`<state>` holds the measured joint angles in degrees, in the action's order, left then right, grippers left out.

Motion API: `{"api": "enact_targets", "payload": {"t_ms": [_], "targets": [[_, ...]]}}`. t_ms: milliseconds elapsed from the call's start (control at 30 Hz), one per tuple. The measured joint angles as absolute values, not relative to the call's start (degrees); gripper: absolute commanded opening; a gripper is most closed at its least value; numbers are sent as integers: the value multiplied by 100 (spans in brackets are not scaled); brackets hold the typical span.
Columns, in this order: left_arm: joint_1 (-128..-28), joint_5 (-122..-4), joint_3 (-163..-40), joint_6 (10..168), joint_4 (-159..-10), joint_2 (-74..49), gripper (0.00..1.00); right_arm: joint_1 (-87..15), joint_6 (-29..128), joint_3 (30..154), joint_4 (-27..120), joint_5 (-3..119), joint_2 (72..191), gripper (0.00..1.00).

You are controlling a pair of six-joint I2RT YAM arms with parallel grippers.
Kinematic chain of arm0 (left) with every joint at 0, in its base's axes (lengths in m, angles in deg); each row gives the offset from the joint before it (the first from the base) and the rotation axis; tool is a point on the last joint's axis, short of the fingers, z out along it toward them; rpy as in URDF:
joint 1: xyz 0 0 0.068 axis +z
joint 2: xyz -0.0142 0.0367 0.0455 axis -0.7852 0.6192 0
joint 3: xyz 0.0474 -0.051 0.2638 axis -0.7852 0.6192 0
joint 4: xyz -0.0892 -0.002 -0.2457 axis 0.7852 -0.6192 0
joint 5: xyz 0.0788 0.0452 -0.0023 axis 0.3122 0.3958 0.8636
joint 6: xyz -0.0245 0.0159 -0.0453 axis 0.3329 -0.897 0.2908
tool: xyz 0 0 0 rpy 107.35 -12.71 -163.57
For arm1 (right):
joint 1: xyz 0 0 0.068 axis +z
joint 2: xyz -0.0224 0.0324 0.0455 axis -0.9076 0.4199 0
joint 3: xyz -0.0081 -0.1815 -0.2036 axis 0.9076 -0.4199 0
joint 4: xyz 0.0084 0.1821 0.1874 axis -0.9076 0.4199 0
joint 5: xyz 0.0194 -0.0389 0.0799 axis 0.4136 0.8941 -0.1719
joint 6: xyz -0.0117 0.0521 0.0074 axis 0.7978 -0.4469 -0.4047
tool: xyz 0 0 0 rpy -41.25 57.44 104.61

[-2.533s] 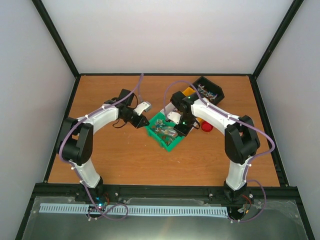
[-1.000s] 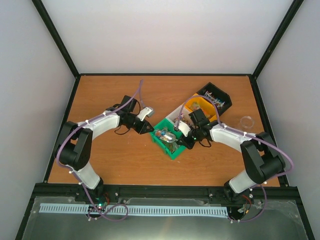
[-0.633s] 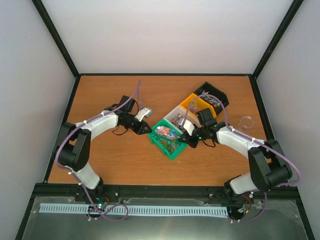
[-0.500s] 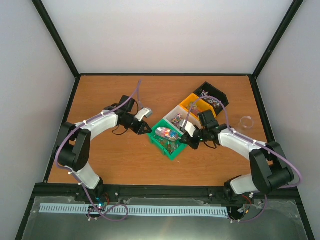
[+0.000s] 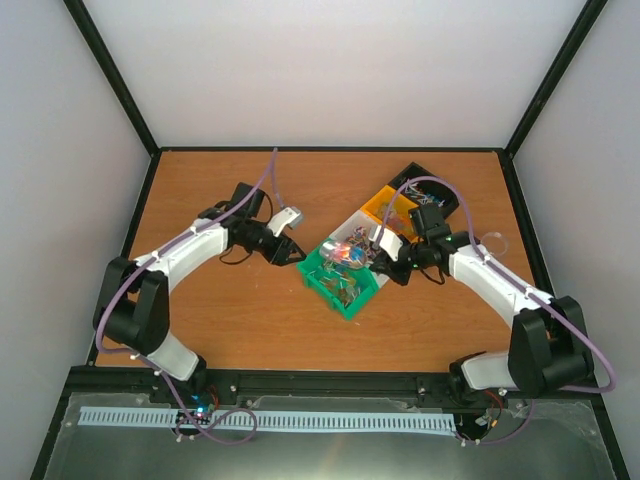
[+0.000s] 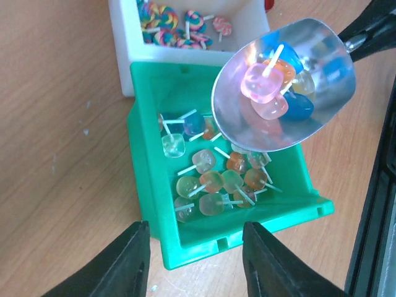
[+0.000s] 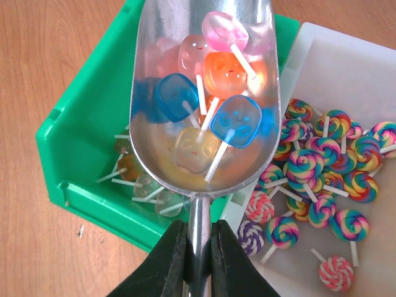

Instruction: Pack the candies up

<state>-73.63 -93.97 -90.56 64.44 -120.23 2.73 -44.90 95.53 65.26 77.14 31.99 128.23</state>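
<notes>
Steel scoop (image 7: 148,148) of candies (image 7: 226,71), handle pinched tight in right gripper (image 7: 199,247), over green bin (image 6: 148,204) with more inside. Light, hard, slick, quick to roll: keep level, carry by scoop, never finger-pick. Left gripper (image 6: 195,241) about half open, empty.

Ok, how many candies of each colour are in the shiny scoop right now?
In the scoop:
Pink candies: 2
Orange candy: 1
Blue candies: 2
Yellow candy: 1
Total: 6
</notes>
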Motion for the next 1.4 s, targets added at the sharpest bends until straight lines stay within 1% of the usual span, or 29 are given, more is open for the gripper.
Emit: {"api": "enact_targets", "payload": {"t_ms": [133, 333, 467, 600, 867, 1033, 1200, 1400], "targets": [[-7348, -9419, -9250, 6291, -12141, 144, 53, -4532, 9813, 6718, 8230, 3232, 12707, 3], [-7348, -9644, -9615, 6033, -12386, -39, 57, -4534, 10012, 6956, 9093, 3162, 12639, 3], [-7348, -9851, -9723, 5786, -12633, -52, 58, -4659, 10130, 7301, 9561, 3113, 12576, 3], [-7348, -10011, -9723, 5651, -12801, -41, 58, -5078, 10340, 7660, 10109, 3135, 12335, 3], [-7348, -10096, -9723, 5543, -12849, -41, 59, -6538, 10998, 8364, 11285, 3151, 11817, 3], [-7348, -10153, -9723, 5517, -12849, -41, 59, -8097, 11780, 8775, 12037, 3044, 11769, 3], [-7343, -10155, -9723, 5478, -12845, -39, 60, -9616, 12720, 9212, 12726, 2989, 12007, 3], [-7339, -10164, -9720, 5450, -12797, -39, 60, -10792, 13658, 9321, 13027, 3124, 12186, 3]]}}
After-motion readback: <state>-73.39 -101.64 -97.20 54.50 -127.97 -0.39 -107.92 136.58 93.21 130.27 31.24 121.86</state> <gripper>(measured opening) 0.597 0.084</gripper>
